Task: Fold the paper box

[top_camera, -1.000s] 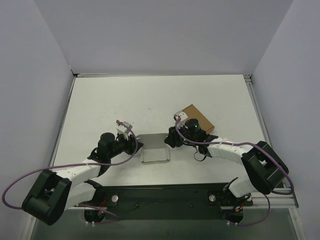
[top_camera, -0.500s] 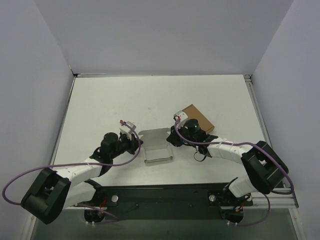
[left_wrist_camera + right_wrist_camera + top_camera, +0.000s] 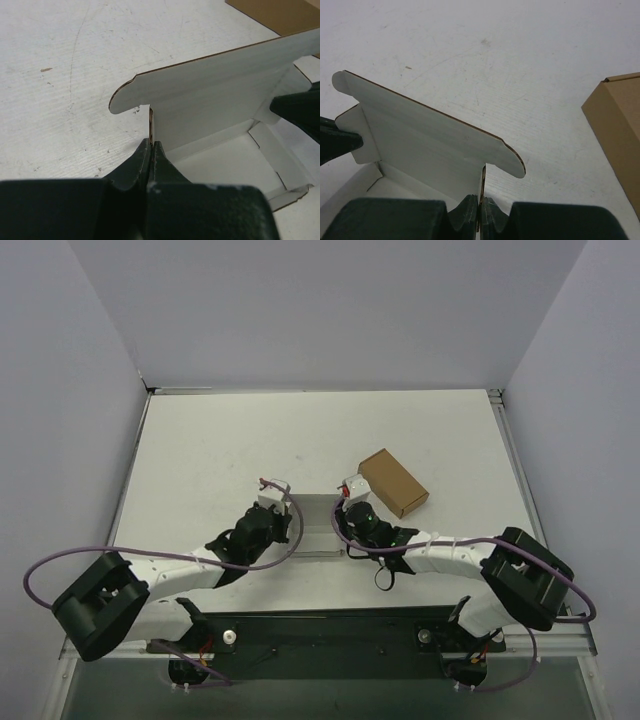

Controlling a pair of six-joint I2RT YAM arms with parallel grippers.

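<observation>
- Both arms have closed in on the paper box [image 3: 318, 527] since a second ago: the wrists then stood apart with the sheet lying low between them, and now they flank it closely.
- Since then both pincers have gone from partly open to pinched tight.
- Our left gripper [image 3: 151, 145] is clamped on the box's left side wall, fingertips pressed together on the thin card edge just under the rounded tab of the raised panel.
- Our right gripper [image 3: 481, 201] is clamped in the same way on the right side wall, its tips meeting on the card below the other rounded tab.
- From above, the left gripper [image 3: 281, 524] and the right gripper [image 3: 345, 524] face each other, with the box held between them near the middle of the table [image 3: 220, 440].
- In both wrist views the far panel stands up, white inside with a brown cut edge, and the floor of the box lies on the near side of it.
- A closed brown cardboard box [image 3: 393, 483] sits on the table to the far right of the paper box, apart from it; the right arm no longer covers its near corner.
- We see the same brown box at the right edge of the right wrist view [image 3: 617, 130] and at the top right of the left wrist view [image 3: 280, 15].
- Purple cables [image 3: 60, 562] loop from both arms, and a black rail [image 3: 320, 630] spans the near edge between the bases.
</observation>
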